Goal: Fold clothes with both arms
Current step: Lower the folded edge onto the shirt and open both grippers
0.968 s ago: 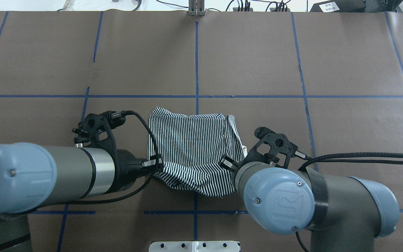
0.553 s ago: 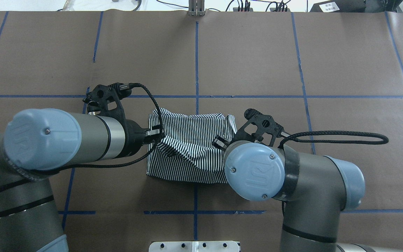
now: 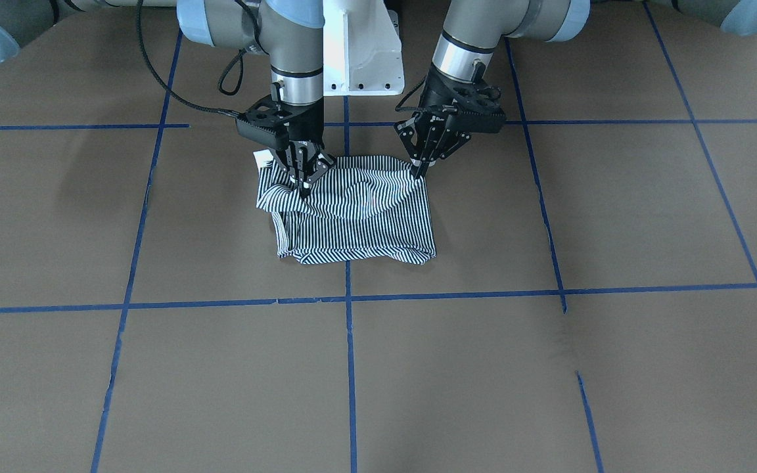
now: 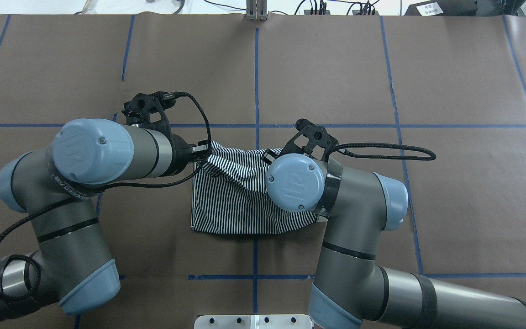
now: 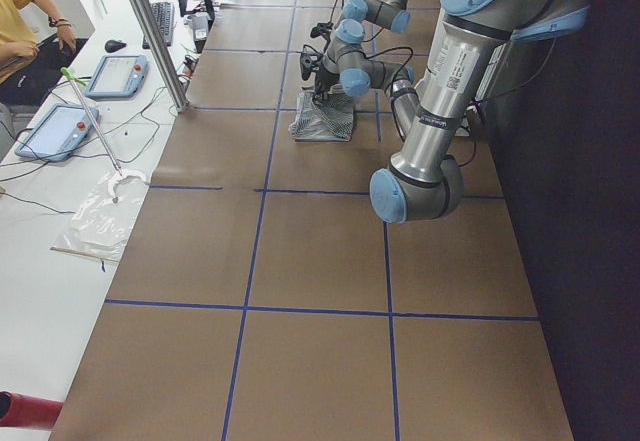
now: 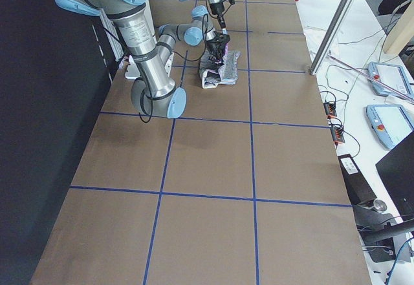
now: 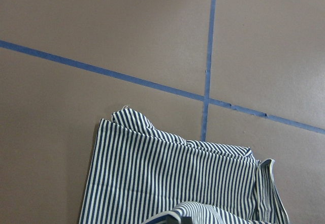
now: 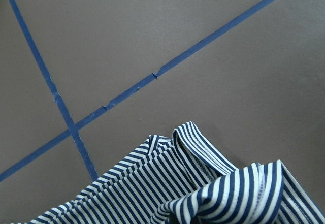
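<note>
The navy-and-white striped polo shirt (image 3: 352, 220) lies bunched into a rough rectangle at the table's middle, and also shows in the overhead view (image 4: 231, 201). My left gripper (image 3: 417, 172) is shut on the shirt's edge on the robot's left side, and appears in the overhead view (image 4: 203, 153). My right gripper (image 3: 303, 187) is shut on the opposite edge; in the overhead view its own wrist hides it. Both hold the cloth slightly raised over the shirt's far part. A cream bit (image 3: 262, 157) peeks out beside the right gripper. Wrist views show striped cloth (image 7: 167, 183) (image 8: 203, 198) below the cameras.
Brown paper table with blue tape lines (image 3: 347, 295). The white pedestal base (image 3: 362, 52) stands behind the shirt. A metal post (image 4: 256, 11) stands at the table's far edge. Tablets (image 5: 115, 71) and a seated person (image 5: 20, 31) are beside the table.
Both grippers have carried the shirt's near edge away from the robot, over the shirt toward its far edge. The shirt now looks doubled and shorter.
</note>
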Action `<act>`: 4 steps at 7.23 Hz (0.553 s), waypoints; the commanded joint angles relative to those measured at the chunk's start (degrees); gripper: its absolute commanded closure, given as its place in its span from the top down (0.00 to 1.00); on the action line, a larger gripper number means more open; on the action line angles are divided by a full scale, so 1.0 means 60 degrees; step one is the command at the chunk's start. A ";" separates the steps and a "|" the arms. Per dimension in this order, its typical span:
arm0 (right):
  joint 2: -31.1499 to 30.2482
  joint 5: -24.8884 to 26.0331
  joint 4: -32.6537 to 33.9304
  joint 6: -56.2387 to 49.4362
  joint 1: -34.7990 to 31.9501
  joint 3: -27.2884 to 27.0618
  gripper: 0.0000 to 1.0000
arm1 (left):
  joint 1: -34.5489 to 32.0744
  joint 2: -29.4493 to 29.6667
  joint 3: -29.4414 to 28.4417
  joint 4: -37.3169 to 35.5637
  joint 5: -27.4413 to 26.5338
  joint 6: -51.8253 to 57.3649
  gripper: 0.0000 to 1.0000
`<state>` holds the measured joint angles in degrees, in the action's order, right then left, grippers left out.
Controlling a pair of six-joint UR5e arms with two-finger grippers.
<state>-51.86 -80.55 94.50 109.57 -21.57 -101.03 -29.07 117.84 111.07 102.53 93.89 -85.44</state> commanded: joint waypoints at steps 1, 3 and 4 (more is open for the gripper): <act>0.0118 0.0008 -0.0864 -0.0141 -0.0068 0.0970 0.00 | -0.0018 0.0004 -0.1191 0.1039 -0.0019 0.0002 0.00; 0.0104 0.0008 -0.0941 -0.0201 -0.0097 0.1207 0.00 | -0.0018 0.0004 -0.1855 0.1617 -0.0034 0.0002 0.00; 0.0104 0.0008 -0.0941 -0.0215 -0.0111 0.1266 0.00 | -0.0033 -0.0010 -0.1900 0.1617 -0.0034 0.0002 0.00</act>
<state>-51.22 -80.51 89.04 108.44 -22.14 -94.13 -29.21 117.85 100.73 111.57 93.70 -85.43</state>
